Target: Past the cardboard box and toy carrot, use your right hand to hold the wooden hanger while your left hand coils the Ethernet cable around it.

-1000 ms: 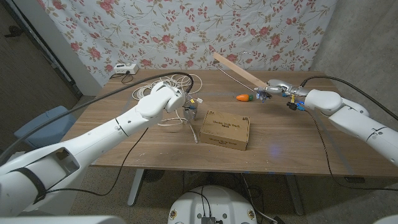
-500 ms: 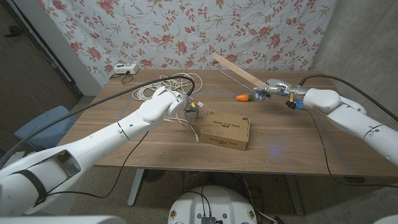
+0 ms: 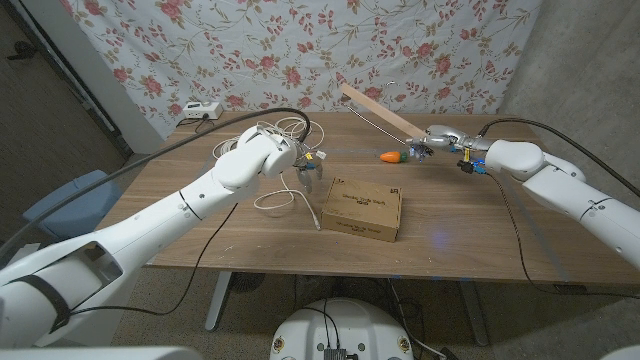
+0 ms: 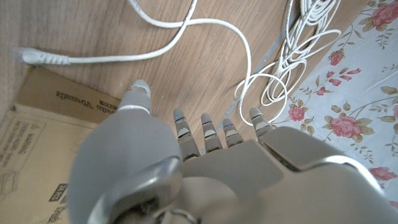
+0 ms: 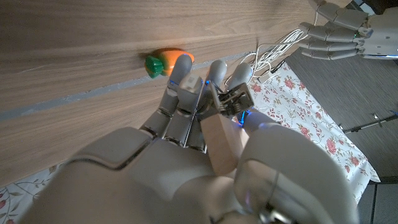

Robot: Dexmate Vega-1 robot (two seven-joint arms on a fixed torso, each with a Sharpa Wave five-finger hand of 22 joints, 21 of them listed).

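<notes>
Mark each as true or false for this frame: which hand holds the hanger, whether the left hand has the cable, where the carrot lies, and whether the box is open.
1. The right hand grips the wooden hanger. True.
2. The left hand holds the Ethernet cable. False: its fingers hang spread above the cable, holding nothing.
3. The toy carrot sits on top of the cardboard box. False: it lies on the table beyond the box.
4. The cardboard box is closed. True.
</notes>
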